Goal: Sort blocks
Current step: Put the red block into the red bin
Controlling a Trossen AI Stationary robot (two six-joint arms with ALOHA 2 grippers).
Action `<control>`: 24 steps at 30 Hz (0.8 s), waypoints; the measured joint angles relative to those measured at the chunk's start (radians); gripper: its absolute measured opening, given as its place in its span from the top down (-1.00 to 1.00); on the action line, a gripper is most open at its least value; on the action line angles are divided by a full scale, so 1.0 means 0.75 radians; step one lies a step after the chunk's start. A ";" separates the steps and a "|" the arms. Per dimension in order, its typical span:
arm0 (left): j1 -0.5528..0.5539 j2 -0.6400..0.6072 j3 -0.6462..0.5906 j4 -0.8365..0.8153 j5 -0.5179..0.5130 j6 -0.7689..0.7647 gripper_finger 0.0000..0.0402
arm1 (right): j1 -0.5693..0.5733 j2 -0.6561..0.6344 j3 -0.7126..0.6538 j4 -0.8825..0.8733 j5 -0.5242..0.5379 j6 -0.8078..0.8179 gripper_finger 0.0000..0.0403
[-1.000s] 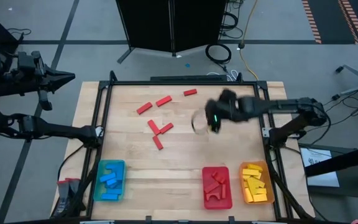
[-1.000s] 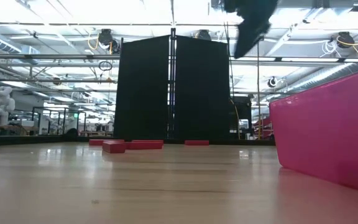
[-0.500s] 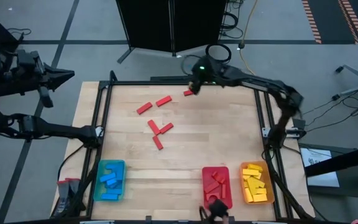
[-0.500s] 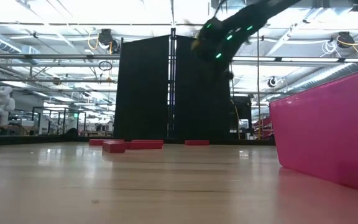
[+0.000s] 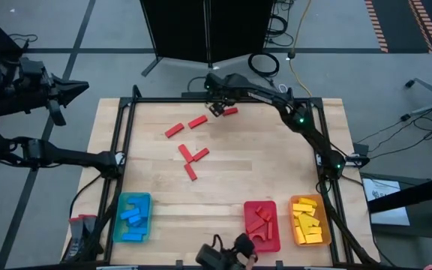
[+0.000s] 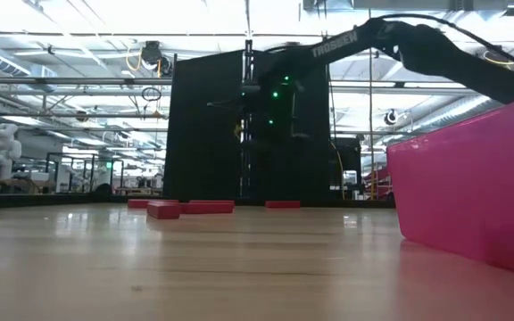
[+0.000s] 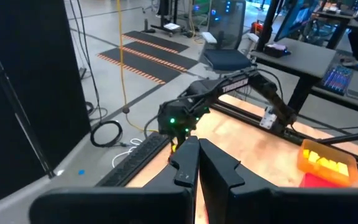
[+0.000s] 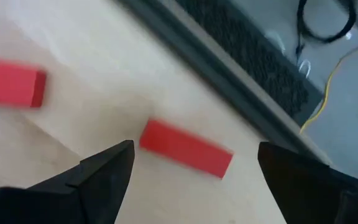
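Right gripper [image 5: 217,107] wide open, empty, over far-edge red block [image 5: 230,111], seemingly not touching; left gripper [image 7: 197,163] shut, empty, parked off-table.

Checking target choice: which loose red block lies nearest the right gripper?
The red block by the table's far edge, directly beside the open right gripper; the other loose reds lie farther left and nearer the trays.
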 joint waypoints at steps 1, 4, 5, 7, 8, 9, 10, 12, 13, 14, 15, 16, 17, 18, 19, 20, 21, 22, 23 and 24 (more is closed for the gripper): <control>0.000 0.000 0.000 0.000 0.000 0.001 0.92 | 0.001 0.015 0.015 -0.036 -0.005 0.003 -0.68; 0.000 0.000 0.000 0.000 -0.012 0.010 0.92 | -0.003 0.023 0.019 -0.078 -0.033 0.096 -0.68; 0.000 0.000 0.000 0.000 -0.020 0.020 0.92 | -0.007 0.023 0.019 -0.072 -0.065 0.150 -0.68; 0.000 0.000 0.000 0.000 -0.024 0.042 0.92 | -0.021 0.023 0.019 -0.046 -0.103 0.253 -0.68; 0.000 0.000 0.000 0.000 -0.025 0.046 0.92 | -0.027 0.023 0.020 -0.043 -0.106 0.305 -0.68; 0.000 0.000 0.000 0.000 -0.025 0.046 0.92 | -0.033 0.023 0.020 -0.047 -0.111 0.351 -0.68; 0.000 0.000 0.000 0.000 -0.025 0.046 0.92 | -0.039 0.023 0.020 -0.051 -0.126 0.388 -0.68; 0.000 0.000 0.000 0.000 -0.026 0.046 0.92 | -0.052 0.023 0.020 -0.048 -0.174 0.442 -0.68; 0.000 0.000 0.000 0.000 -0.026 0.045 0.92 | -0.058 0.023 0.020 -0.048 -0.186 0.466 -0.68; 0.000 0.000 0.000 0.000 -0.026 0.039 0.92 | -0.061 0.023 0.020 -0.048 -0.186 0.488 -0.68; 0.000 0.000 0.000 0.000 -0.026 0.039 0.92 | -0.065 0.023 0.019 -0.049 -0.182 0.505 -0.68; 0.000 0.000 0.000 0.000 -0.026 0.038 0.92 | -0.068 0.023 0.019 -0.048 -0.179 0.519 -0.68; 0.000 0.000 0.000 0.000 -0.026 0.038 0.92 | -0.070 0.023 0.019 -0.045 -0.180 0.522 -0.68; 0.000 0.000 0.000 0.000 -0.026 0.038 0.92 | -0.072 0.023 0.019 -0.038 -0.180 0.522 -0.68; 0.000 0.000 0.000 0.000 -0.026 0.038 0.92 | -0.073 0.023 0.019 -0.034 -0.181 0.523 -0.68; 0.000 0.000 0.000 0.000 -0.026 0.038 0.92 | -0.074 0.023 0.019 -0.035 -0.190 0.530 -0.68; 0.000 0.000 0.000 0.000 -0.026 0.038 0.92 | -0.074 0.024 0.019 -0.036 -0.209 0.536 -0.68; 0.000 0.000 0.000 0.000 -0.026 0.038 0.92 | -0.075 0.030 0.019 -0.032 -0.235 0.538 -0.68; 0.000 0.000 0.000 0.000 -0.026 0.038 0.92 | -0.075 0.035 0.019 -0.027 -0.264 0.537 -0.68; 0.000 0.000 0.000 0.000 -0.026 0.038 0.92 | -0.075 0.040 0.019 -0.026 -0.293 0.517 -0.68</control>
